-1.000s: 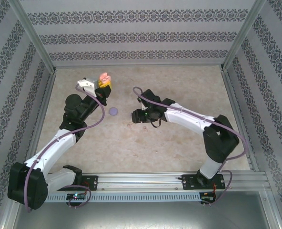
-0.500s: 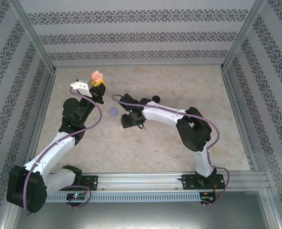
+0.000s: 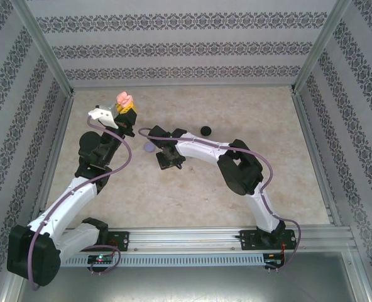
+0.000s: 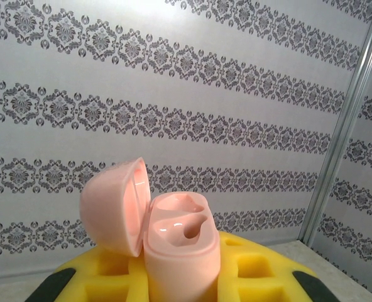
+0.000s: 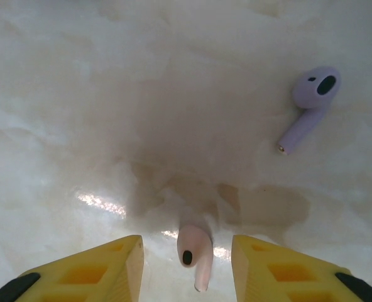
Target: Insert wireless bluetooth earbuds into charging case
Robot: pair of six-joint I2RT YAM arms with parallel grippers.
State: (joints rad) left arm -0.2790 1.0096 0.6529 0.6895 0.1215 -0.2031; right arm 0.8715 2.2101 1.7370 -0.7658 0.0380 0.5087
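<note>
Between fingers [image 5: 110,270] of open right hand [image 5: 186,251]: pink earbud [image 5: 194,248] on table [image 5: 79,94], untouched. Left hand [image 3: 127,109] grips pink case [image 4: 181,251].

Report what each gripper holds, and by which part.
Left gripper clamps the open pink charging case by its lower body. Right gripper holds nothing: its fingers stand apart either side of a pink earbud lying on the table.

The pink charging case [image 4: 181,258] stands upright, lid hinged open. A pink earbud [image 5: 194,248] and a lilac earbud [image 5: 308,104] lie well apart on the table [image 5: 79,94].
</note>
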